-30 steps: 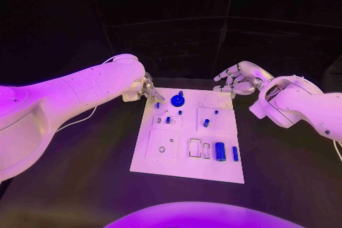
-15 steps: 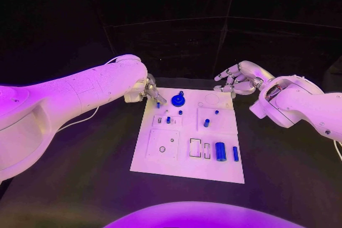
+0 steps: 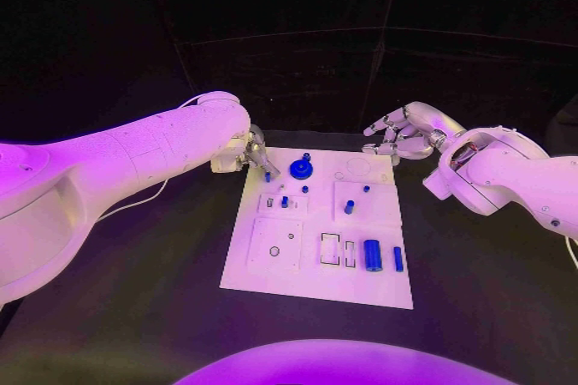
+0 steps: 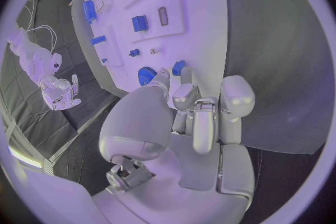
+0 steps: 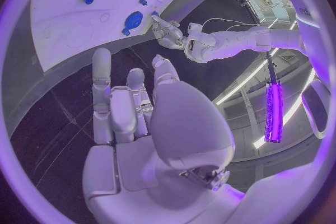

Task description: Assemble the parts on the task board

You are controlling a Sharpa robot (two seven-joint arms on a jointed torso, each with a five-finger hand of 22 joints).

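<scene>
The white task board (image 3: 280,272) lies mid-table with several blue parts on it. My left hand (image 3: 253,157) is at the board's far left corner, fingertips down at a small blue peg (image 3: 266,176). In the left wrist view the fingertips (image 4: 186,75) sit on either side of that peg (image 4: 179,66); whether they pinch it I cannot tell. A round blue knob (image 3: 301,169) (image 4: 145,74) stands just beside it. My right hand (image 3: 398,134) hovers by the far right corner, fingers spread and holding nothing, and its wrist view shows its fingers (image 5: 129,103) over the black area just off the board's edge.
More blue parts sit on the board: a short peg (image 3: 349,207), a thick cylinder (image 3: 372,255) and a thin bar (image 3: 398,260) near the right edge. Rectangular slots (image 3: 330,248) and a square plate (image 3: 276,245) lie nearer me. Black table surrounds the board.
My left hand has stayed at the small blue peg. The right hand and the parts have stayed put.
</scene>
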